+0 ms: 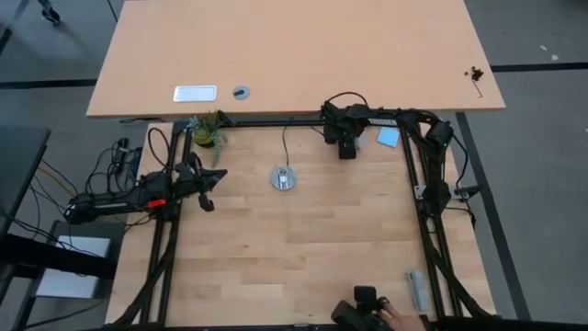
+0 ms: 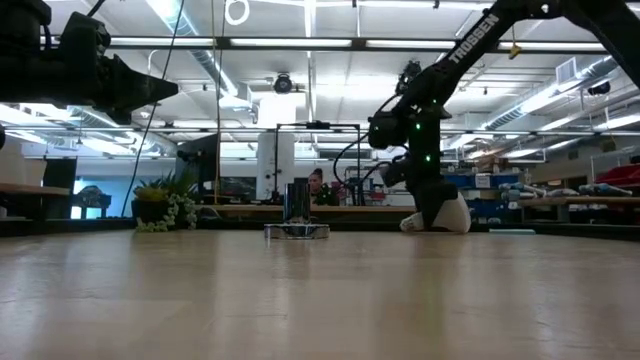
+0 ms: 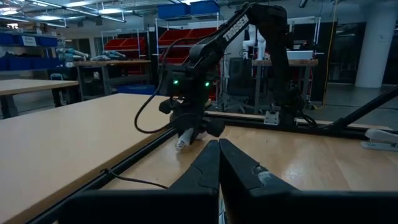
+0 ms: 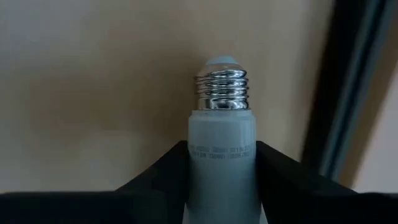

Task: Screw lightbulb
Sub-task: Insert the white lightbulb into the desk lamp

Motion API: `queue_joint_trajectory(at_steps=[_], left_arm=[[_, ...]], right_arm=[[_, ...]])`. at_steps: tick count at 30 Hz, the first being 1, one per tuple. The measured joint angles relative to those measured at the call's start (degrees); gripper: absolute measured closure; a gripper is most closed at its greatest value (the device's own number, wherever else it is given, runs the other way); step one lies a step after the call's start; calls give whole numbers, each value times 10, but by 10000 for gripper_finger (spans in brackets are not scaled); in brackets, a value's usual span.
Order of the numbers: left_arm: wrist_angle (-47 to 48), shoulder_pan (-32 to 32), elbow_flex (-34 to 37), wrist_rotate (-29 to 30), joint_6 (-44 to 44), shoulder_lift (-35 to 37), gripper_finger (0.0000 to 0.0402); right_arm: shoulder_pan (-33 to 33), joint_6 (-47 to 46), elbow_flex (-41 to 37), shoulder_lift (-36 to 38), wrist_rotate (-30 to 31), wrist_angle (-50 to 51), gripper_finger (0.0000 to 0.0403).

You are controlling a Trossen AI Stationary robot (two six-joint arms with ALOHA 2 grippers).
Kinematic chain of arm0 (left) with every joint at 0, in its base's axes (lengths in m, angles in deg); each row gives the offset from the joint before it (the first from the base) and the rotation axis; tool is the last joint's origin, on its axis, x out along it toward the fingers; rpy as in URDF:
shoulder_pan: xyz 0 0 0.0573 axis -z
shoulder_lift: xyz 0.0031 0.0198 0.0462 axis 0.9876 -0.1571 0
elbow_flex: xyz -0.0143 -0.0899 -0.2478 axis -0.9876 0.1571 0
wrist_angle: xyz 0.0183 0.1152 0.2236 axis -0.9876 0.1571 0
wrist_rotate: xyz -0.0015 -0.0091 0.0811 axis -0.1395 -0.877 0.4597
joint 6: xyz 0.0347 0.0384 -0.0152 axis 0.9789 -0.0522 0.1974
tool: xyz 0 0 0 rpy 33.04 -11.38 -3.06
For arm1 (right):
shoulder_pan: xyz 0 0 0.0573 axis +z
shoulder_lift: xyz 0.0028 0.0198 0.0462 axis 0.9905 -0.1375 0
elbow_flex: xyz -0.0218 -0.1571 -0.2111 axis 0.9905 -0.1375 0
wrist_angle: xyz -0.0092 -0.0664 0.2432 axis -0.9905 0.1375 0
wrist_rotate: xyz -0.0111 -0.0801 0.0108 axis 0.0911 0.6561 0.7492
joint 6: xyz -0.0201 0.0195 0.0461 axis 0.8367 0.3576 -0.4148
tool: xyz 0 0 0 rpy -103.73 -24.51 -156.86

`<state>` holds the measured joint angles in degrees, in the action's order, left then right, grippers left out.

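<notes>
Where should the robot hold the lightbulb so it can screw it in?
On the white neck, just behind the silvery thread, with a finger on each side. The right gripper is already shut on the lightbulb this way. The fingers press the smooth neck, and the screw base pokes out in front, bare. That leaves the thread free to go into the socket, probably from above.

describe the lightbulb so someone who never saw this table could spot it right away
Look to the far edge of the light wooden table, where the right gripper is lowered near the black frame rail. Its fingers close on the small white pear-shaped lightbulb. The ribbed silvery screw base pointing away from the gripper marks it out from the round silver socket disc at mid-table.
</notes>
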<state>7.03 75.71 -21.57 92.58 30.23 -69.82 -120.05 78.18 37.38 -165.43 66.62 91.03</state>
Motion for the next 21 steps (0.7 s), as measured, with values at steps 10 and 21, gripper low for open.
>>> queue_joint_trajectory(at_steps=[10,21], left_arm=[[-4,0,0,0,0,0,394],[-191,0,0,-16,-49,0,394]], right_arm=[[120,-150,0,67,-58,57,240],[283,-269,0,119,-93,41,240]])
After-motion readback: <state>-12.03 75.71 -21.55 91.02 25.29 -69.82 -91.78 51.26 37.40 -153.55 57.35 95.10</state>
